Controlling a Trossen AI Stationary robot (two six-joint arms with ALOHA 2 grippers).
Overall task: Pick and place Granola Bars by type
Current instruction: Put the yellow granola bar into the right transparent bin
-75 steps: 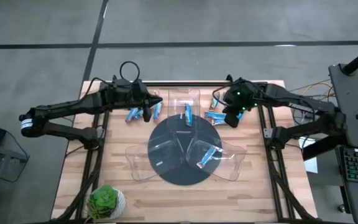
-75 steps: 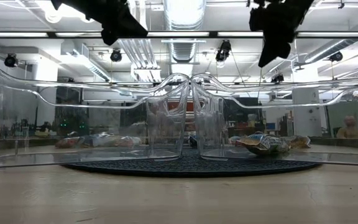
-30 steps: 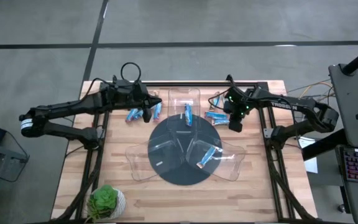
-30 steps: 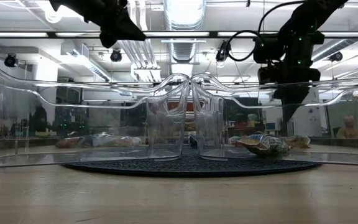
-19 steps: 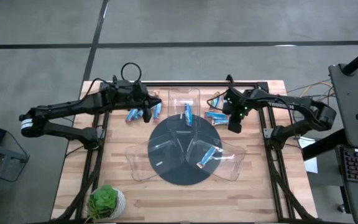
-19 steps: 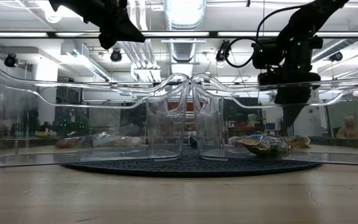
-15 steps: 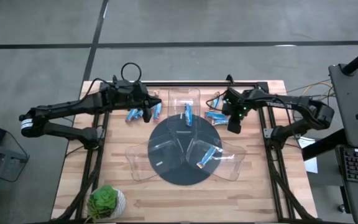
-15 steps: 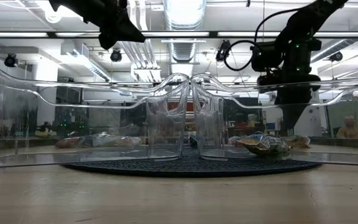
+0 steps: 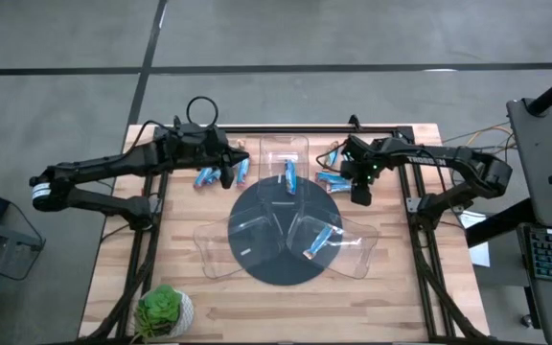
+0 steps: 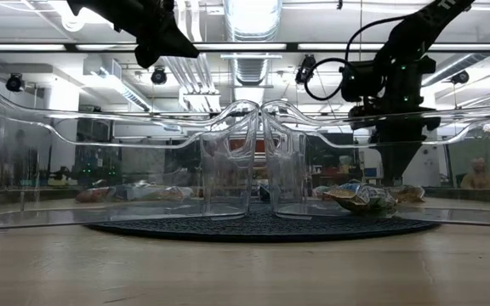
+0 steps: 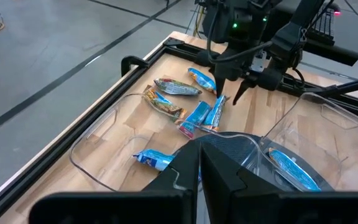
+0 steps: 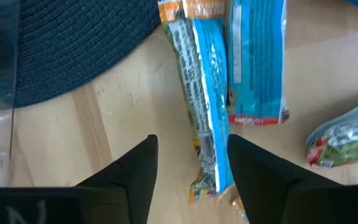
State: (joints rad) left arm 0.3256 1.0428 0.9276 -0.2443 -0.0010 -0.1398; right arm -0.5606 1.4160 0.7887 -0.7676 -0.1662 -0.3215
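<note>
Blue granola bar lies between right jaws.

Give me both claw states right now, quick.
Left claw: closed, holding nothing visible.
Right claw: open, straddling a blue granola bar, not gripping yet.

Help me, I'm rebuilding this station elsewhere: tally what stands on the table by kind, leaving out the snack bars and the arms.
Clear trays: 3
Round dark mat: 1
Potted plant: 1
Total: 5
</note>
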